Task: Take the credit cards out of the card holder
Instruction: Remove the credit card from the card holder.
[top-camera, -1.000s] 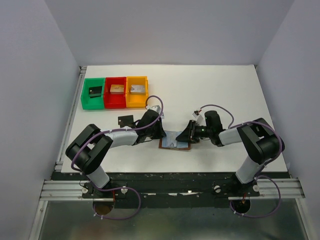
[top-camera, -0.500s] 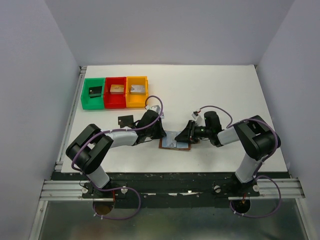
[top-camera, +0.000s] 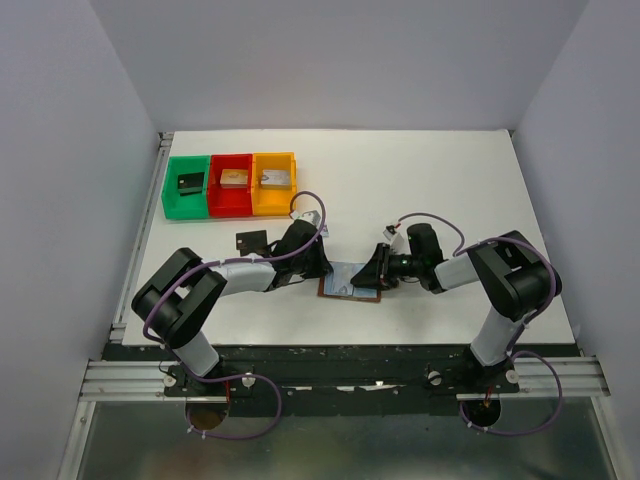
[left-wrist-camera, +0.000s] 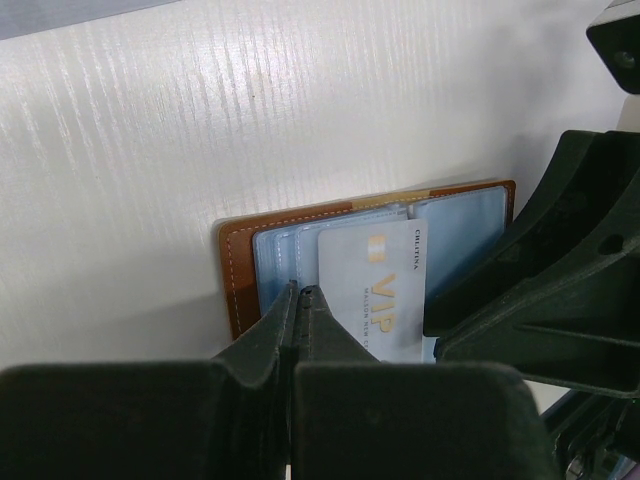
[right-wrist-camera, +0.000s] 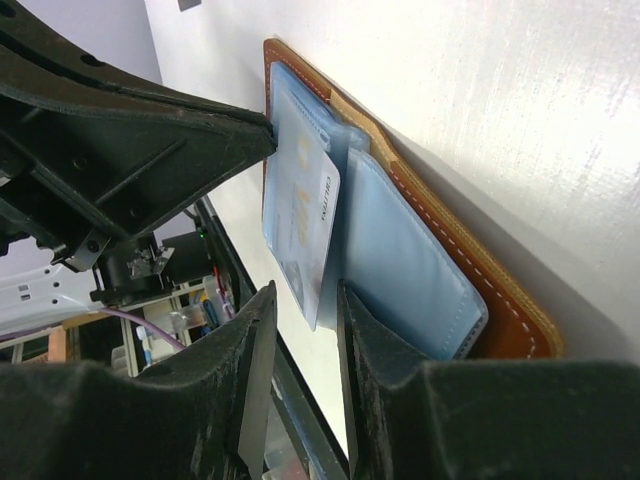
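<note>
- Left gripper clenched, tips touching the card holder just ahead.
- Pale credit card, gold "VIP" lettering, juts from it between the right gripper fingers; whether they clamp it, cannot tell.

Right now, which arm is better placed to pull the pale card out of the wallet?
The right. The right gripper is open with the edge of the card between its fingers, so closing and pulling should free it. The left gripper is shut, tip on the wallet, apparently steadying it.
</note>
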